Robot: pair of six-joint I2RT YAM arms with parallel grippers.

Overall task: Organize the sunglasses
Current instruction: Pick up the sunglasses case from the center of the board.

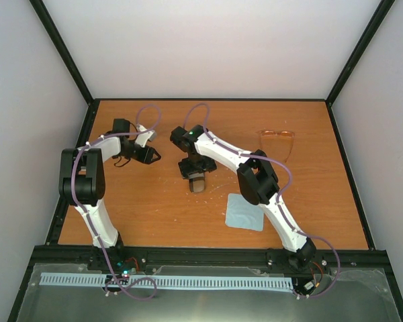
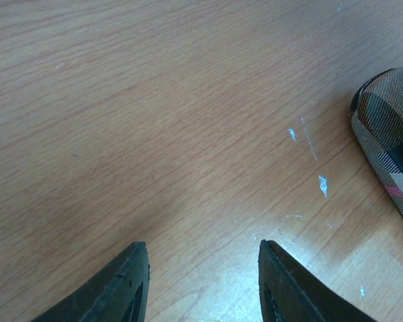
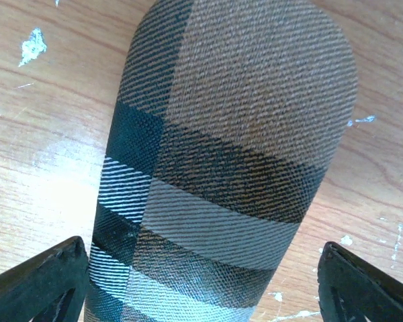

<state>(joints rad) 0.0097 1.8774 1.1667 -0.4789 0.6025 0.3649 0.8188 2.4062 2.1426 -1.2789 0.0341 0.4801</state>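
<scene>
Sunglasses (image 1: 277, 139): orange-lensed, lying on the table (image 1: 154, 204) toward its far right edge, well apart from both arms. Case (image 1: 197, 184): mid-table, lying between the widely parted fingers of the right gripper (image 3: 201, 282), with a clear gap on one side. Cloth (image 1: 245, 212): flat, near the case. Left gripper (image 2: 203, 282): jaws apart over bare wood, holding nothing, with the case nearby.

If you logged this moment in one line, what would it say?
left gripper: open, over bare table | right gripper: open, straddling case | sunglasses: far right, untouched | cloth: lying flat
</scene>
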